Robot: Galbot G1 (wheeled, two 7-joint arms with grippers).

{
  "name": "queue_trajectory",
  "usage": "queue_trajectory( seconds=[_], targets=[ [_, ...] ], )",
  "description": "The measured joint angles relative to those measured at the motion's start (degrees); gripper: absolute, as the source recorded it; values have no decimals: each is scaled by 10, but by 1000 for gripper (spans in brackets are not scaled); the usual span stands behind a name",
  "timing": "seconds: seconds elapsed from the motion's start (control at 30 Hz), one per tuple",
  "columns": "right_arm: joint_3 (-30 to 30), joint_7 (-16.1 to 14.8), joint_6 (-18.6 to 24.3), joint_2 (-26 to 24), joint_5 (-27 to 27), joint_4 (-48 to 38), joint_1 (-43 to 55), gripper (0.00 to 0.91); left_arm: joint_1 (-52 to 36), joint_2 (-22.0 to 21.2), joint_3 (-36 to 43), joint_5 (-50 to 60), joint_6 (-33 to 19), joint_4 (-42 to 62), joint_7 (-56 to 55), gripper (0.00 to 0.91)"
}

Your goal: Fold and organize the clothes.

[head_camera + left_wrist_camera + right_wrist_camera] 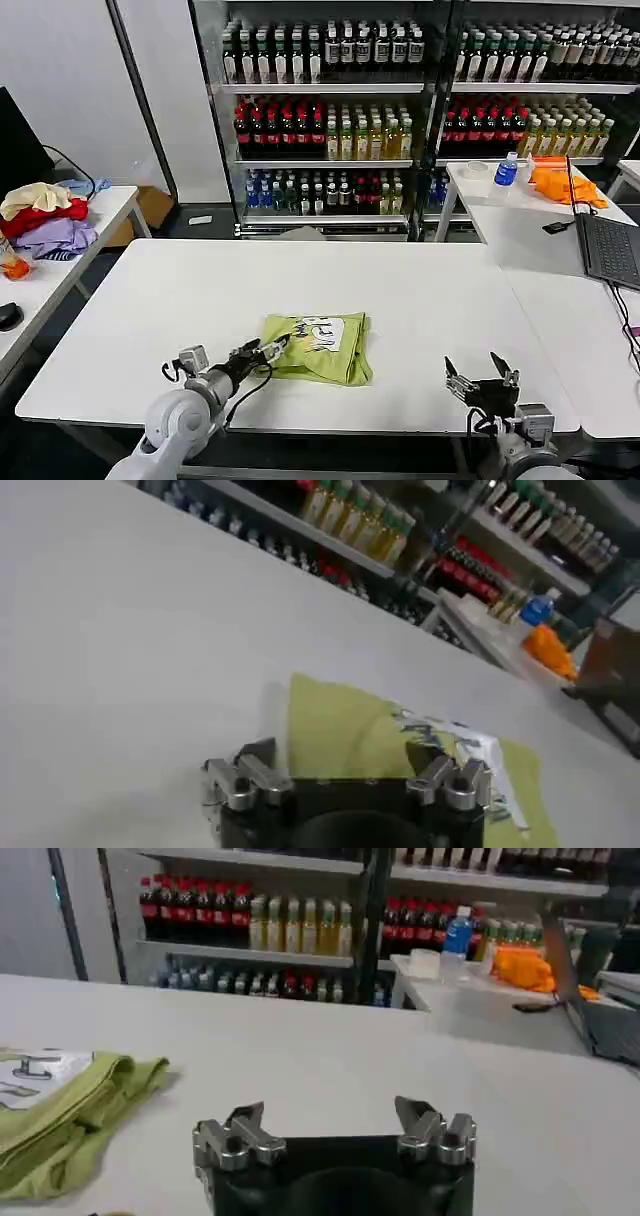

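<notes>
Folded lime T-shirt (322,346) with a white printed patch on the white table (420,300), left gripper (268,350) released with fingers spread at its near-left edge, right gripper (481,377) released, well apart from the shirt, over bare tabletop.

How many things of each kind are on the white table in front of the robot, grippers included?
Folded lime-green fabric T-shirt with a white printed patch: 1
Black robot grippers, left gripper and right gripper: 2
Total: 3
</notes>
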Motion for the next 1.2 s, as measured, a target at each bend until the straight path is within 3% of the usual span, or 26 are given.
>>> queue_trajectory(
  seconds=[0.13, 0.17, 0.23, 0.3, 0.37, 0.93, 1.2],
  targets=[
    [4, 0, 0, 0, 0, 7, -7, 907, -10, -8, -2, -27, 3, 15, 3, 887],
    [5, 0, 0, 0, 0, 8, -9, 907, -12, -10, -3, -35, 3, 19, 4, 725],
    [6, 0, -1, 0, 0, 11, -12, 907, -15, -14, -4, -48, 3, 26, 5, 252],
    [6, 1, -2, 0, 0, 15, -15, 907, -16, -18, -5, -62, 3, 30, 5, 101],
    [7, 1, -2, 0, 0, 18, -17, 907, -15, -20, -7, -74, 2, 33, 5, 50],
    [15, 2, -4, -1, 0, 36, -31, 907, -2, -45, -34, -152, -2, 36, -5, 20],
    [17, 2, -4, -4, 3, 37, -26, 907, 2, -36, -67, -178, 3, 19, -12, 20]
  ],
)
